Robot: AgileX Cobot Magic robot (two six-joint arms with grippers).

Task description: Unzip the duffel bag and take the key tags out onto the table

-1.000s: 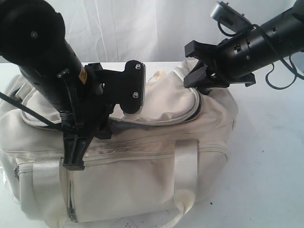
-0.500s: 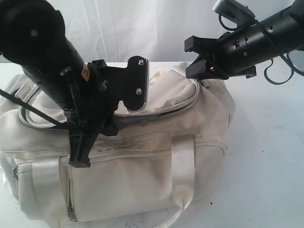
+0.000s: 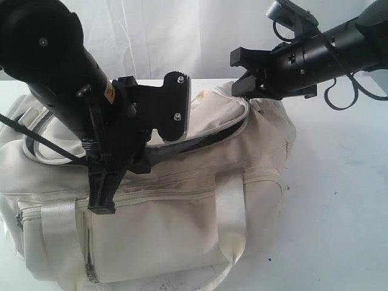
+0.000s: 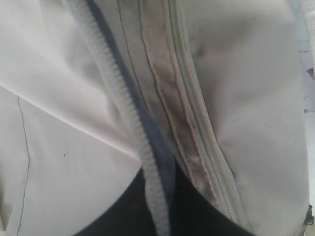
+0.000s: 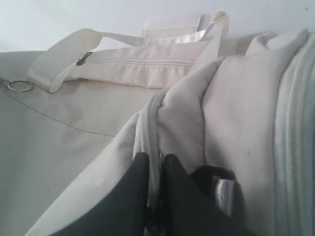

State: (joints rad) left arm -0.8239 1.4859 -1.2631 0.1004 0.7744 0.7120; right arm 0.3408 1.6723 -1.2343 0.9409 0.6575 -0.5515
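Note:
The cream-white duffel bag [image 3: 182,224] lies on the white table [image 3: 339,200]. Its top zipper [image 3: 212,134] is partly undone, and a dark gap shows under the lifted flap. My left gripper [image 3: 144,162] sits on the bag's top, shut on the zipper edge [image 4: 125,113], which runs between its dark fingers [image 4: 118,216]. My right gripper [image 3: 242,90] is at the bag's far right end. It is shut on the flap's zipper edge [image 5: 150,123], pinched between its black fingers [image 5: 130,196]. The key tags are hidden.
The left arm [image 3: 54,73] covers much of the bag's left top. A satin handle [image 3: 230,212] hangs down the front. The right wrist view shows a side-pocket zipper pull [image 5: 83,58] and a metal ring [image 5: 19,86]. A white cloth backdrop [image 3: 182,36] hangs behind the table.
My right gripper has moved slightly toward the backdrop with the flap edge, and the dark gap along the zipper has widened. The left arm shifted slightly, then held still.

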